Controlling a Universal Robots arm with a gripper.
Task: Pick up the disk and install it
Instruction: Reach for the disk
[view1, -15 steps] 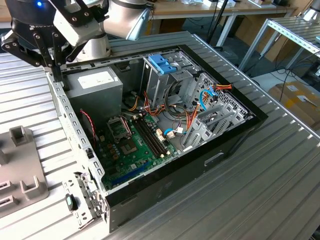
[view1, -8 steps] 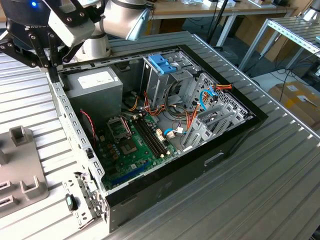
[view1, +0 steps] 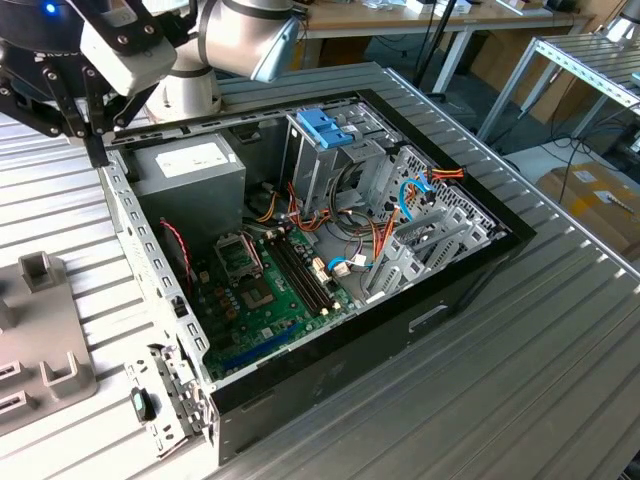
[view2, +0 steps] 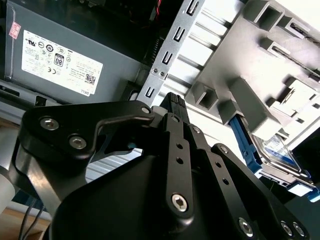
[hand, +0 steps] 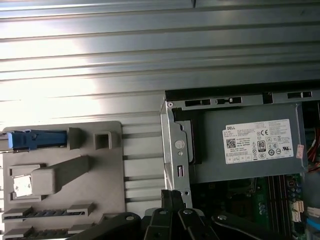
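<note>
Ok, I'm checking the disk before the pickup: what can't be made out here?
1. Disk, first wrist view: edge-on in the fixture, label face hidden.
2. Disk, second wrist view: partly behind fixture blocks, label lost in glare.
3. Cage inside, exterior view: hidden by its walls and latch.

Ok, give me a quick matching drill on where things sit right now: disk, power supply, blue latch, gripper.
Things:
1. disk
2. power supply
3. blue latch
4. gripper

Places:
A. atop the drive cage
B. over the wall of the case near the power supply, holding nothing
C. in the grey fixture outside the case
D. in a corner inside the case

Pairs: 1-C, 2-D, 3-A, 4-B
</note>
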